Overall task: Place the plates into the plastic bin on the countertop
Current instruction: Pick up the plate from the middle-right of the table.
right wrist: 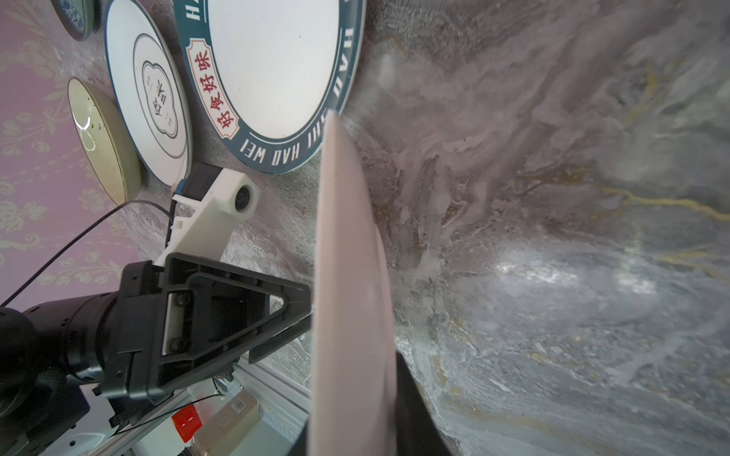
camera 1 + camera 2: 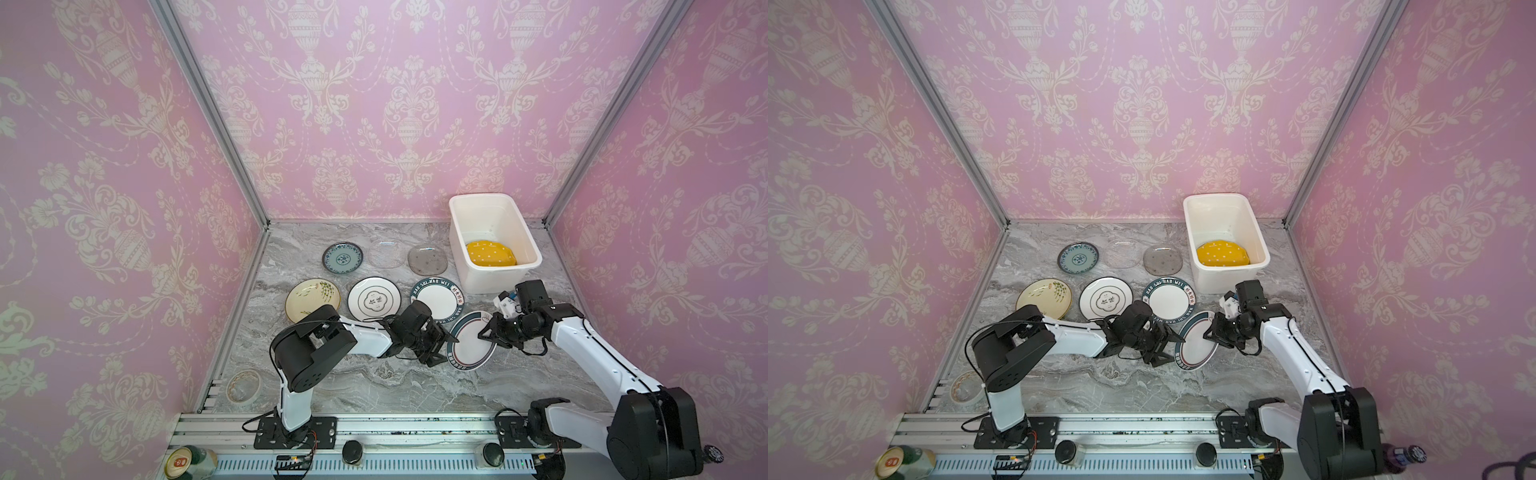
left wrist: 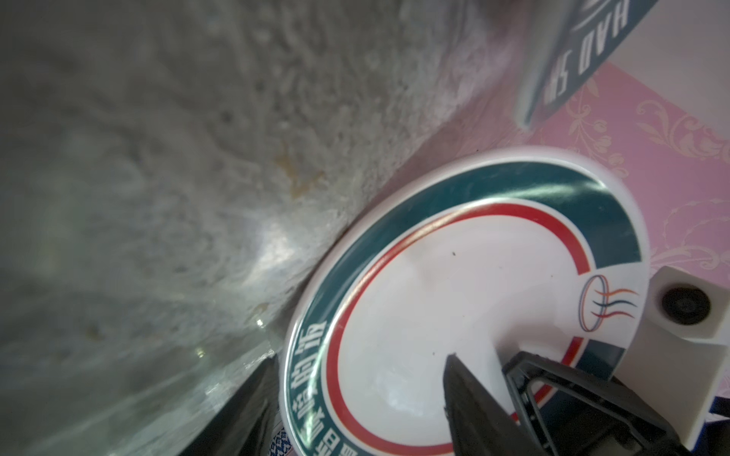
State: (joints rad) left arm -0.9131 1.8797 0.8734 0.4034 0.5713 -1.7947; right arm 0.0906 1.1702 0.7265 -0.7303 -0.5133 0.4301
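Countertop | left claw wide against tilted plate | right claw pinches rim | lettered plate beside

Bin: back right corner of the counter; 1 plate lies in it.
Back row: 3 plates side by side, left of the bin.
Middle row: 3 plates just before the back row.
Tilted plate: before the middle row's right end, lower edge on the counter.
Tape roll: front left corner.
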